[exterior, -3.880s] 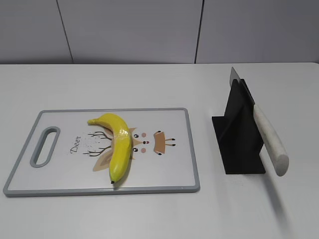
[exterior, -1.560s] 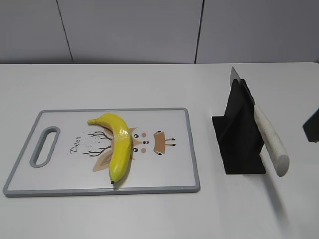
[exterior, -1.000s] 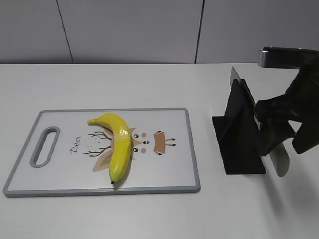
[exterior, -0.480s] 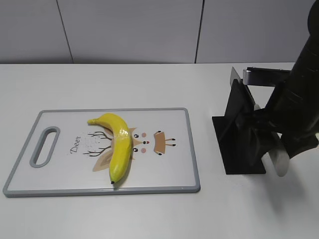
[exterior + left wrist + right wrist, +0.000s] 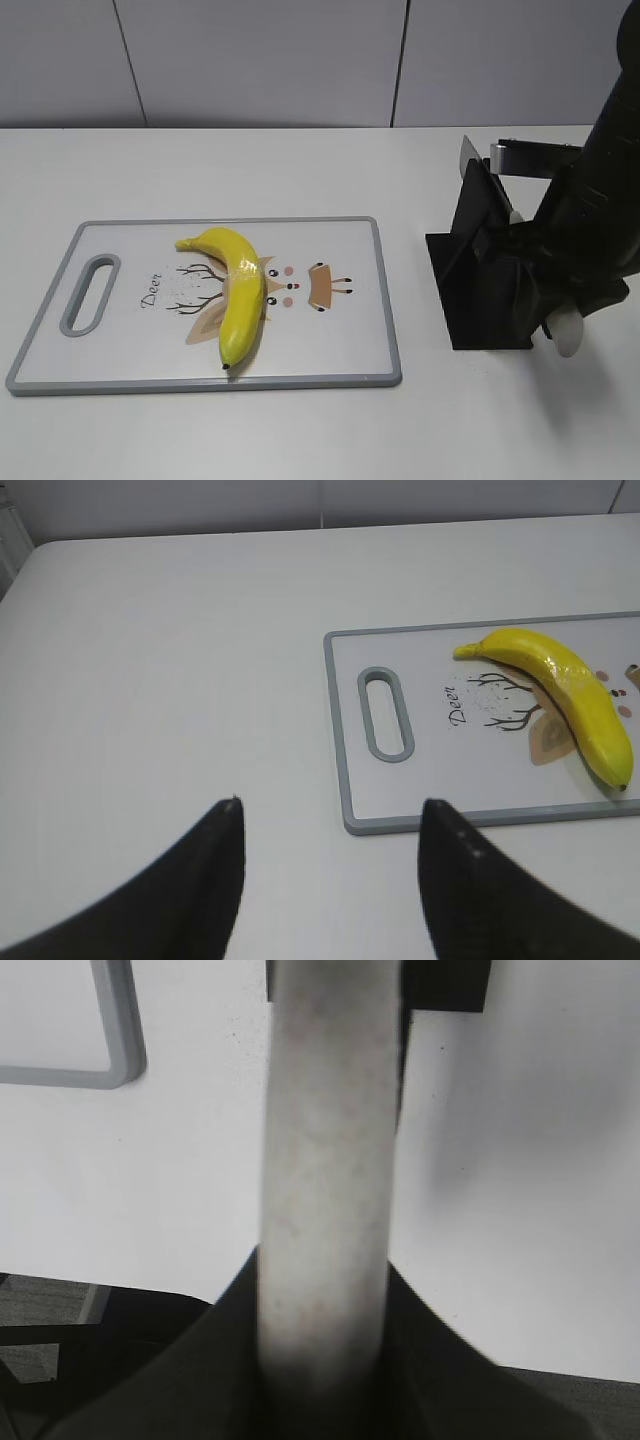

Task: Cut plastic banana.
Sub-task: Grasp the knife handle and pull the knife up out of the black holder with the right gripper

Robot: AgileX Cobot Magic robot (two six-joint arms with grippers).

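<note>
The plastic banana point(image 5: 240, 290) lies on the cutting board point(image 5: 340, 378), yellow, its dark tip toward the front edge; the left wrist view shows it too point(image 5: 575, 695). The knife rests in a black stand point(image 5: 480, 290), with its blade tip point(image 5: 468, 152) sticking up and the pale handle end point(image 5: 568, 335) sticking out in front. My right gripper point(image 5: 545, 300) sits over the handle. In the right wrist view the handle point(image 5: 325, 1140) runs between the fingers point(image 5: 322, 1290), which press on both sides. My left gripper point(image 5: 330, 815) is open and empty, left of the board.
The cutting board point(image 5: 345, 730) has a grey rim, a handle slot point(image 5: 385, 715) at its left end and a deer print. The white table runs on below the right gripper. A grey wall stands behind the table.
My right arm came in from the right, dropped onto the knife handle in the stand and settled slightly lower. The banana, board and stand have not moved.
</note>
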